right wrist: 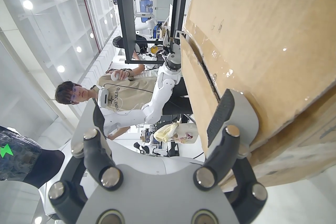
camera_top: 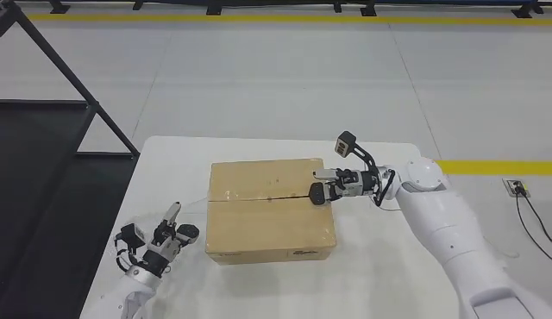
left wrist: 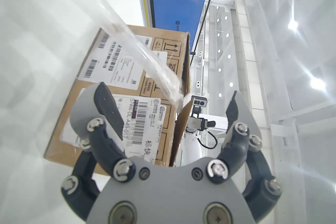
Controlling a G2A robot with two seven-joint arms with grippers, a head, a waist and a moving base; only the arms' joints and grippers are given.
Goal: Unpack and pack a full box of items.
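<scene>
Right wrist view: right fingers [right wrist: 220, 114] wide apart, beside box [right wrist: 262, 38].

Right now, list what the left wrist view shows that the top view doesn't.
Left wrist view: white barcode labels on the side of the brown cardboard box, and a loose strip of clear tape. Top view: the box's top, its two flaps meeting at a seam. Both: the box, the open left end effector, and the right end effector at its edge.

White barcode labels [left wrist: 115, 59] stick on the box's [left wrist: 56, 146] side; printed handling arrows [left wrist: 172, 47] sit beside them.
</scene>
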